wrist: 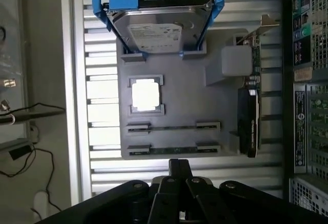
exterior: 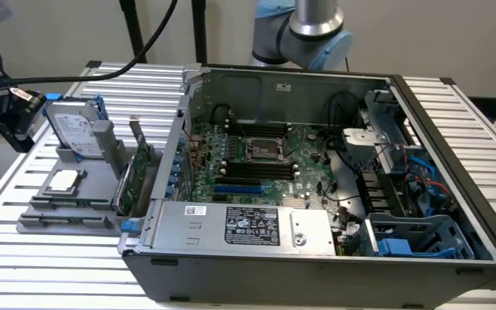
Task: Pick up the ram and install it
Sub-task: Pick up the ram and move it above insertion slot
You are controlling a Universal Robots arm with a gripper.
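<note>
Grey tray [wrist: 179, 101] holds ram [wrist: 174, 127] edgewise, long axis toward case [wrist: 307, 106]; hand [wrist: 180, 165] pressed together.

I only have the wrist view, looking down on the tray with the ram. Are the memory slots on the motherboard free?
Observer: Yes. In the exterior view the black memory slots look empty, right next to the processor socket.
Operator: What lies on their other side?
Observer: A blue slot runs parallel to them, between them and the power supply.
</note>
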